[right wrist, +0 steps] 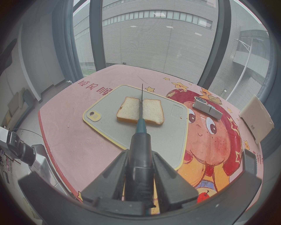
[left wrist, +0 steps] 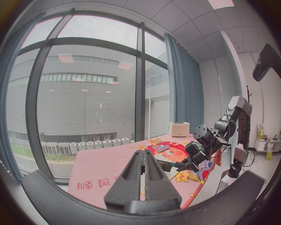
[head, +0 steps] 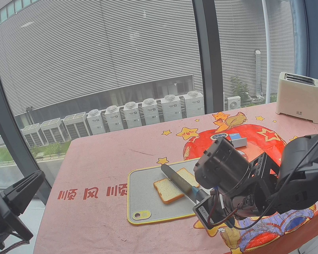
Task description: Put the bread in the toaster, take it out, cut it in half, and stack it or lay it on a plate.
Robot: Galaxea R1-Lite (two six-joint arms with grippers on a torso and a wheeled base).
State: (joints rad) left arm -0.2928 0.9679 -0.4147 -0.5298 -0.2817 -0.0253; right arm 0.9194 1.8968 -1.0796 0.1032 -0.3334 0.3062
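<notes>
Halving the bread slice (head: 168,192) on the cutting board (head: 145,191) wants a straight downward press along its middle. The right claw (right wrist: 140,151) pinches the knife (head: 175,178) by its handle; the left claw (left wrist: 143,153), pressed together, hangs beside the table (head: 93,164).

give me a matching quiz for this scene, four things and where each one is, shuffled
1 bread
2 knife
3 toaster
4 cutting board

a far right corner of the table
b gripped in the right end effector
c flat on the table, yellow rim
d lying on the cutting board, under the knife

Pairs: 1-d, 2-b, 3-a, 4-c
</notes>
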